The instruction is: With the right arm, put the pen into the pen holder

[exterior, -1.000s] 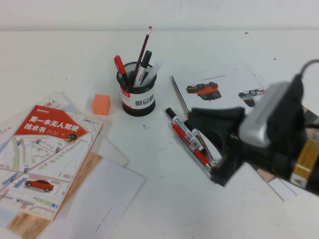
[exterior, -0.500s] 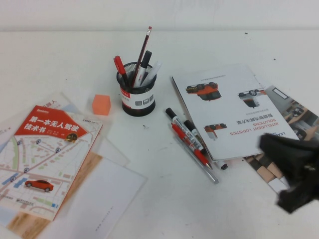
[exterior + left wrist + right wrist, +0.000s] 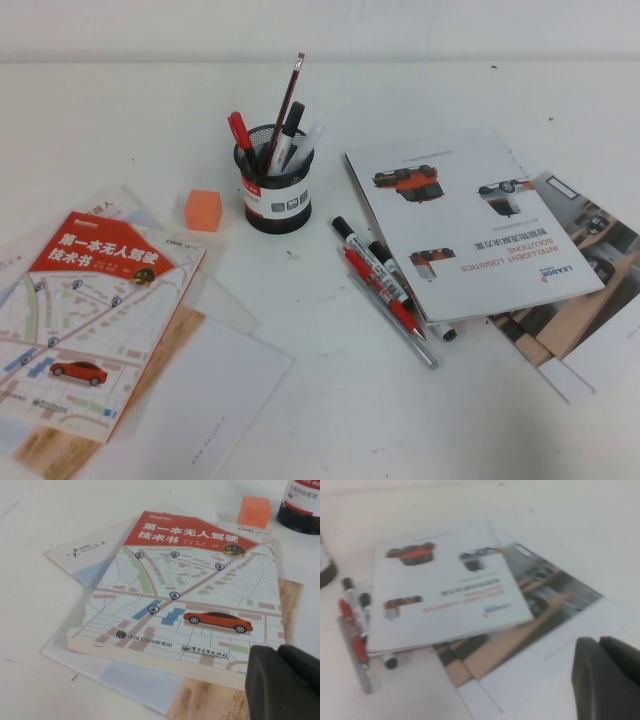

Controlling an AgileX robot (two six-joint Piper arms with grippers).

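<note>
Two grippers show only as dark corners of their own wrist views, and neither appears in the high view. The left gripper [image 3: 285,682] hangs above the near edge of a map-covered book [image 3: 190,605]. The right gripper [image 3: 607,677] hangs over loose sheets beside a white booklet [image 3: 445,590]. Each is cut off by the frame, so I cannot tell whether either is apart or together.

The pen [image 3: 240,135] stands in the pen holder [image 3: 277,200], leaning to the robot's left. Its red cap is up and its lower barrel is hidden inside the mesh, among other pens and a tall pencil [image 3: 287,100]. A red pen [image 3: 382,293] and markers lie on the table against the booklet's edge, partly overlapping. An orange cube [image 3: 203,209] sits just left of the holder.
</note>
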